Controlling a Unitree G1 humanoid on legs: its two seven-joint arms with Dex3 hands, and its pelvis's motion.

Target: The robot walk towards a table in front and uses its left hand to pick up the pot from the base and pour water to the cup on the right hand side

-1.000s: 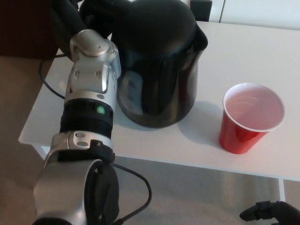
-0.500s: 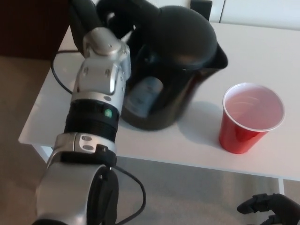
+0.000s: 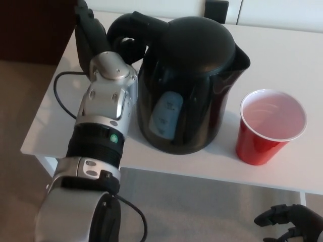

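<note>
A black electric pot (image 3: 189, 80) stands nearly upright over the white table (image 3: 282, 55), its spout pointing right toward a red cup (image 3: 270, 126). The cup has a white inside and stands on the table just right of the pot. My left hand (image 3: 108, 38) is shut on the pot's curved handle at the upper left, with the silver forearm (image 3: 103, 118) rising from the lower left. My right hand (image 3: 292, 224) shows at the bottom right corner, below the table edge, with its fingers apart and nothing in it.
A black cable (image 3: 63, 98) loops over the table's left part behind my forearm. A small black block (image 3: 216, 9) sits at the table's far edge. The table's front edge (image 3: 202, 174) runs just below the pot and cup, with beige carpet beneath.
The pot has tipped back from a rightward lean to nearly upright and sits lower in the picture, its water window now facing me. My left forearm shifted with it. The cup has not moved.
</note>
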